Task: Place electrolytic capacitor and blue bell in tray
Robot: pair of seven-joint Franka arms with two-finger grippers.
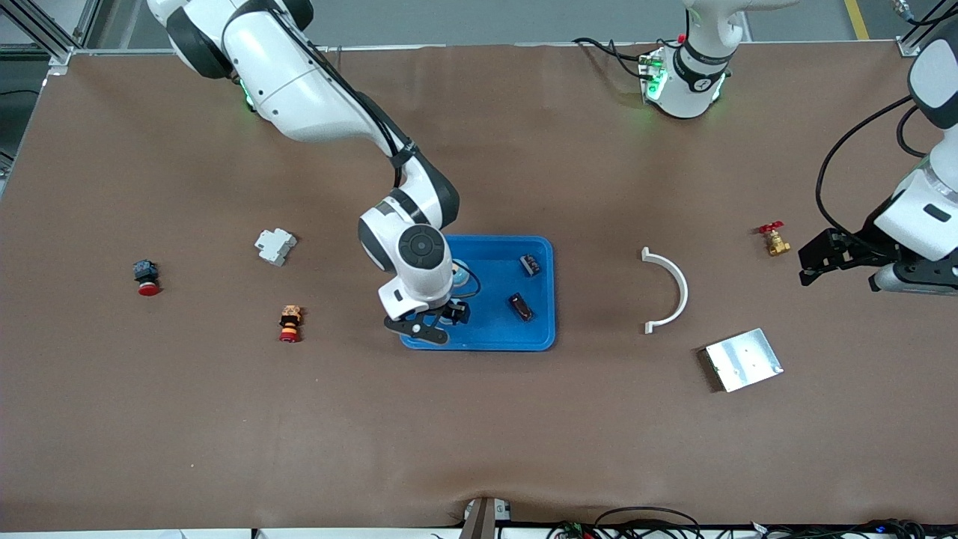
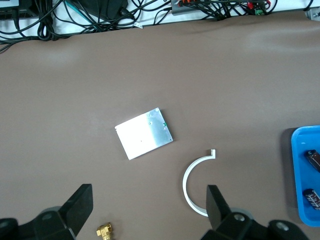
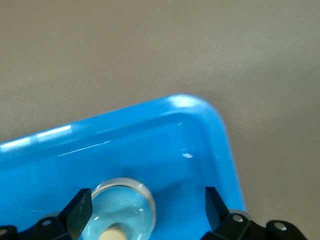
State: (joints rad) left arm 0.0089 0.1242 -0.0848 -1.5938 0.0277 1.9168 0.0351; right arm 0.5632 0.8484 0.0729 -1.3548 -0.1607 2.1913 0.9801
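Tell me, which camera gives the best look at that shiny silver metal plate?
The left wrist view: the silver plate lies whole and unobstructed mid-picture on the brown table. The front view shows the same plate smaller, near the white curved piece. The right wrist view misses it.

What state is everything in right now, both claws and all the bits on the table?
right gripper: open, over the blue tray
left gripper: open, waiting over bare table
blue tray: flat on table, holding four parts
two blue bells: in tray, one under the right gripper
two dark capacitors: lying in tray
silver plate: flat on table
white curved bracket: flat on table
brass valve: outside tray
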